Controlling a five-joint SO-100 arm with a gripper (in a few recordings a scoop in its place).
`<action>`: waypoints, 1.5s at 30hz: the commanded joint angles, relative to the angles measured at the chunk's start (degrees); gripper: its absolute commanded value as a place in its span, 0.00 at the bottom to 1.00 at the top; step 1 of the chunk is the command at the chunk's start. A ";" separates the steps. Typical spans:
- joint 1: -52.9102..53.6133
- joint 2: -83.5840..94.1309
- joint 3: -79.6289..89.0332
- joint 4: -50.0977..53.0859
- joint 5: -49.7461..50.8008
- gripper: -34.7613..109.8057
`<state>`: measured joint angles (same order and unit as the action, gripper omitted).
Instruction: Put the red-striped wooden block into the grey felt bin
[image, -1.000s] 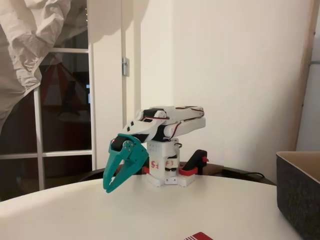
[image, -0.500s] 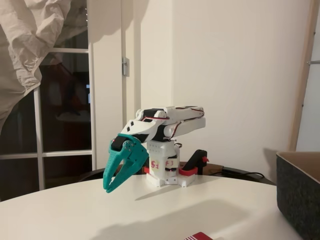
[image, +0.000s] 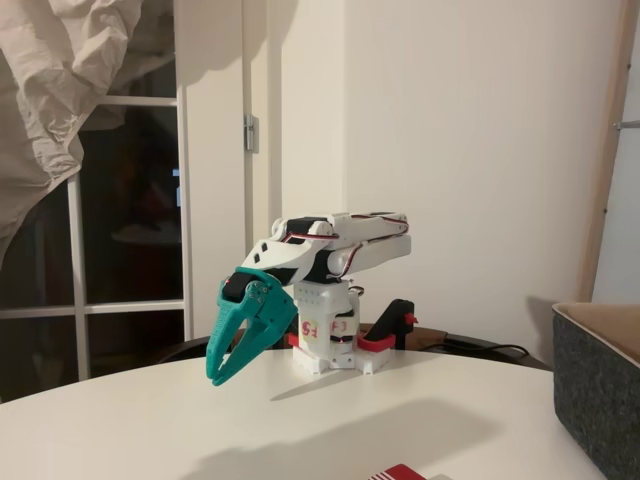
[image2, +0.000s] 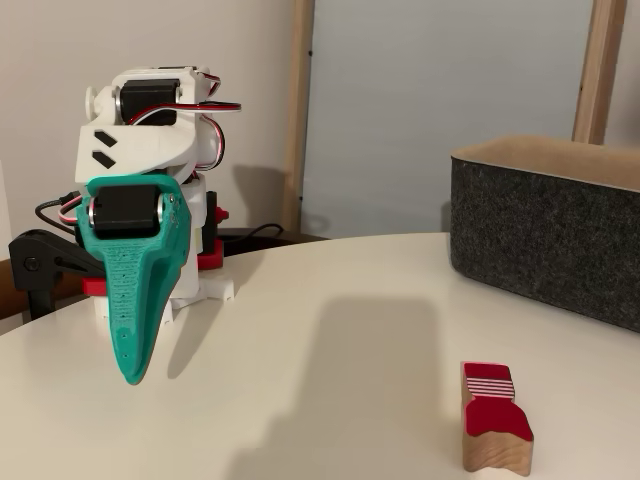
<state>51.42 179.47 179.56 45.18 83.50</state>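
The red-striped wooden block (image2: 491, 417) lies on the white table near the front, pale wood with a red top and thin white-and-red stripes; its red tip peeks in at the bottom edge (image: 398, 473) of a fixed view. The grey felt bin (image2: 556, 235) stands on the table to the right and behind the block, also at the right edge (image: 600, 395). My teal gripper (image: 214, 379) hangs tips-down just above the table in front of the folded white arm, fingertips together, holding nothing. It is far to the left of the block, seen edge-on (image2: 130, 377).
The arm's white base (image: 330, 350) sits at the table's far edge, clamped with a black and red clamp (image: 392, 330). A cable (image: 490, 349) runs behind the table. A window and a crumpled sheet are at the back left.
The arm and gripper have not moved. A broad shadow now lies on the table in front of the base.
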 joint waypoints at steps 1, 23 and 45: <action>0.44 1.23 0.62 0.53 1.14 0.24; 0.97 0.79 -0.88 0.44 -0.09 0.27; -13.97 -20.92 -46.85 0.18 25.14 0.31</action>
<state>40.34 161.89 138.96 45.18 101.07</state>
